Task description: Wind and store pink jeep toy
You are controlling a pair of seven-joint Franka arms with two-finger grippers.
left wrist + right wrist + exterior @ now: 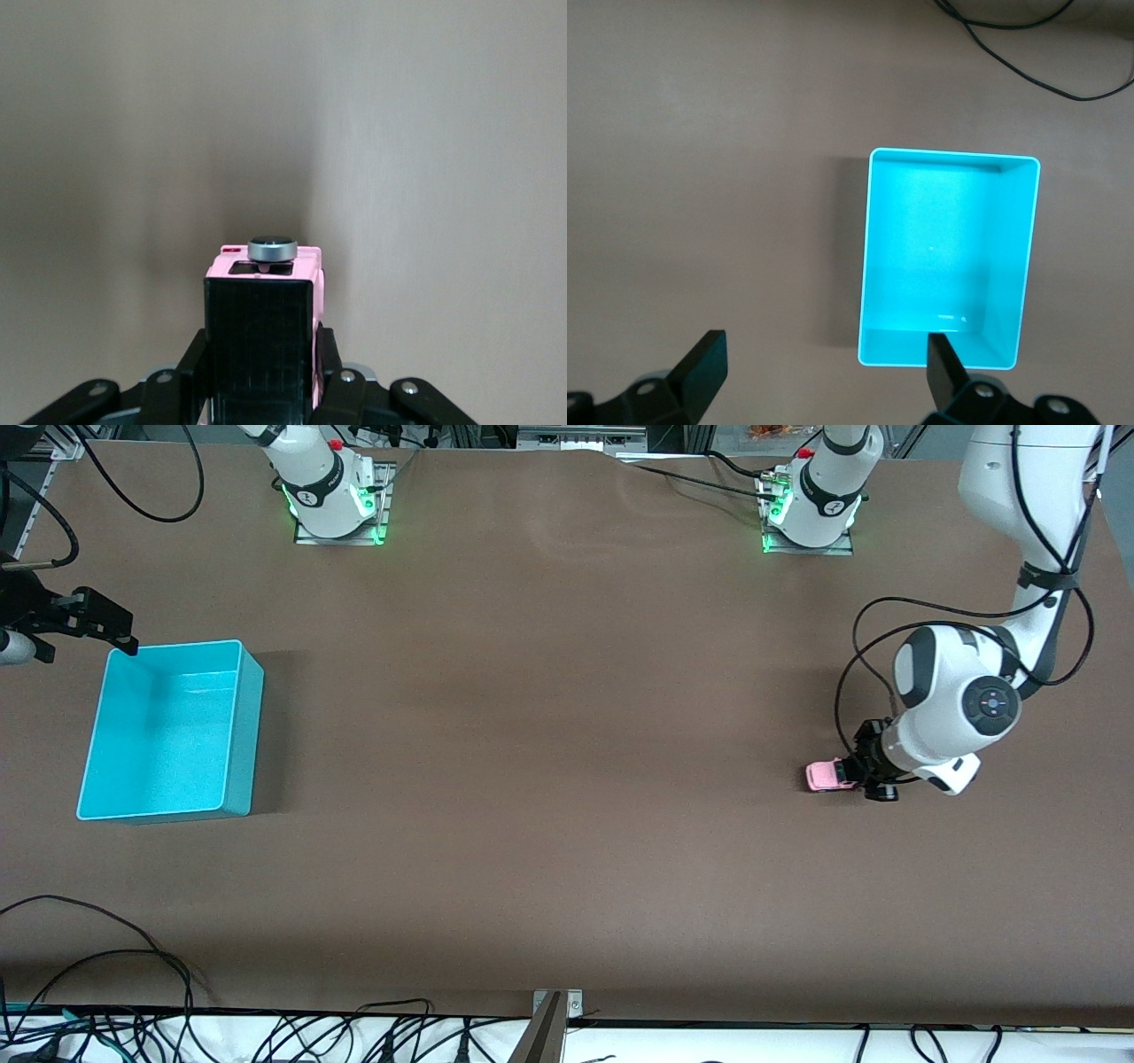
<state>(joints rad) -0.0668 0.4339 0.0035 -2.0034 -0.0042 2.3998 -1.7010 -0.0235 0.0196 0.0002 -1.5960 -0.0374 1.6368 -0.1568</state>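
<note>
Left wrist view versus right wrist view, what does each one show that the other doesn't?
Only the left wrist view shows the jeep, black roof up, clamped between the left gripper fingers, a round grey knob at its end. Only the right wrist view shows the bin, nothing in it, a cable on the table, and the right gripper open, up in the air beside the bin. Both show the brown table.

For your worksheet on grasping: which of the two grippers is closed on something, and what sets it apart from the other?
The left gripper, low at the left arm's end of the table, is shut on the pink jeep toy. The right gripper hangs open, holding nothing, high up beside the turquoise bin.
</note>
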